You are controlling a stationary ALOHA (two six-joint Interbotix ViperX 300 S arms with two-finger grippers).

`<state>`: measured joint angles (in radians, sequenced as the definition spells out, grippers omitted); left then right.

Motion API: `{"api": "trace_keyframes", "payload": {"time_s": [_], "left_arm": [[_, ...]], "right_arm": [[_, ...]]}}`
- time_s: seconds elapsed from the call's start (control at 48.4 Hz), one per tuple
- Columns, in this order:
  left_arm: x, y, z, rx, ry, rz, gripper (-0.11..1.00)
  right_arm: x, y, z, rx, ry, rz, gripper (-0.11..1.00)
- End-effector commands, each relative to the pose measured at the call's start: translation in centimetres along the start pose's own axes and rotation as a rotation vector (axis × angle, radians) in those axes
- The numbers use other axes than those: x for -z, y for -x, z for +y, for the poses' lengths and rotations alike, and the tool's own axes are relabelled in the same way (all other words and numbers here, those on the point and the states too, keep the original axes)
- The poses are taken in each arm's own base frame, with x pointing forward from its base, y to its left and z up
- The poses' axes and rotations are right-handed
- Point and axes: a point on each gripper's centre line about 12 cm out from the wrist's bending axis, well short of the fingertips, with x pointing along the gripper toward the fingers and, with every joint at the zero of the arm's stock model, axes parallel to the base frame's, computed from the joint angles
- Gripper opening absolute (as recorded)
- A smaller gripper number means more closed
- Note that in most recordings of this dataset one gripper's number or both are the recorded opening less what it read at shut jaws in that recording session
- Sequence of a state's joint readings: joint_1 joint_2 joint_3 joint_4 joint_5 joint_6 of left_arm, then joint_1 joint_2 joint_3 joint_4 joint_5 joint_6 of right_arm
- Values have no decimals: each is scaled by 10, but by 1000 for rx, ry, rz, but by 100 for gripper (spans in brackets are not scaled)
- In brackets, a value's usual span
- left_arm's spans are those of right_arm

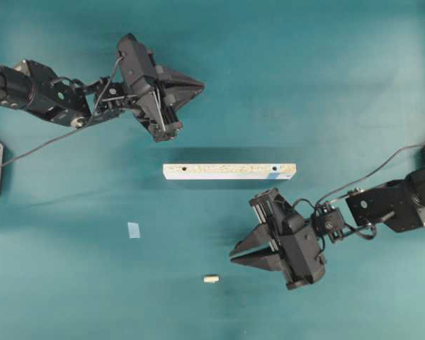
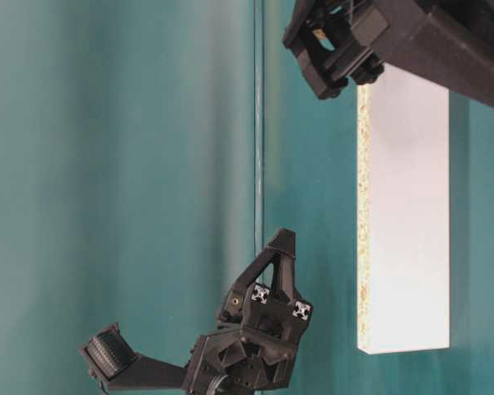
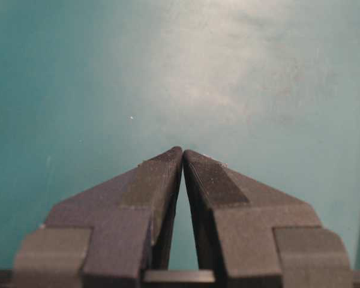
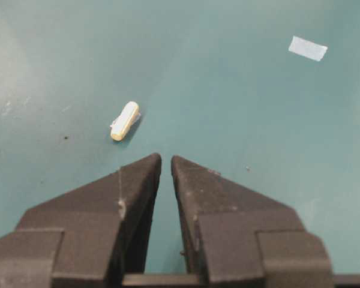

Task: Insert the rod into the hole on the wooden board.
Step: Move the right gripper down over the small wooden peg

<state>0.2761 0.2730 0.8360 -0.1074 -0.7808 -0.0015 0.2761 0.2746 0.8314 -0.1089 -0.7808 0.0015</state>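
Teal cloth point(image 1: 326, 78) is being shown covering the whole work surface, and every position below is being given relative to the wooden board point(image 1: 229, 171).

Largest in the overhead view, the two arms are being shown on opposite sides of the board: the left gripper point(image 1: 200, 86) is hovering beyond the board's far long edge, near its unmarked end, and the right gripper point(image 1: 233, 256) is hovering on the board's near side, below its blue-marked end. In the left wrist view the left fingertips point(image 3: 168, 161) are being held tip to tip, with nothing between them. In the right wrist view the right fingertips point(image 4: 149, 167) are being held with only a narrow gap, also empty.

The board itself is lying flat, its long axis running left to right, with a hole point(image 1: 275, 168) sitting near each end, the right end blue-marked.

A pale-blue tape square point(image 1: 134, 229) is lying well apart from the board, off its near left corner.

Smallest, the rod point(image 1: 211, 279) is lying on the cloth farther out on the board's near side than the right gripper, its long axis roughly parallel to the board. It is lying just ahead of the right fingertips and slightly aside of them, so the right arm is judged the nearer; its jaws would need widening first.
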Motion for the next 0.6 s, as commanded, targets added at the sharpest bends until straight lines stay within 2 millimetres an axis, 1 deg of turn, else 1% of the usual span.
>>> {"api": "trace_keyframes", "payload": {"time_s": [0.0,0.021,0.041,0.103,0.124,0.186,0.269,0.31,0.331,0.434,0.538,0.579], "left_arm": [[-18,0,-10,48,-46,-21,24],[-18,1,-10,48,-49,-10,24],[-18,1,-10,48,-52,0,22],[-17,4,-10,48,-62,34,10],[-17,5,-10,48,-65,45,9],[-17,7,-10,49,-71,63,9],[-22,11,-10,50,-71,72,9],[-28,14,-11,51,-68,68,9],[-31,15,-11,52,-68,69,9],[-39,21,-11,54,-67,91,9],[-39,26,-11,55,-66,146,10],[-38,29,-11,56,-65,172,14]], "right_arm": [[-18,-1,1,-2,-14,-51,24],[-18,-3,1,-1,-14,-41,24],[-19,-3,1,-2,-14,-35,21],[-21,-7,1,-1,-18,3,9],[-22,-8,0,1,-17,22,6],[-25,-11,1,1,-13,77,0],[-34,-14,-2,9,-20,137,0],[-40,-14,-3,16,-38,167,0],[-46,-14,-4,21,-57,187,0],[-65,-15,-8,50,-159,260,0],[-80,-18,-10,85,-271,343,0],[-85,-20,-11,101,-313,372,0]]}}
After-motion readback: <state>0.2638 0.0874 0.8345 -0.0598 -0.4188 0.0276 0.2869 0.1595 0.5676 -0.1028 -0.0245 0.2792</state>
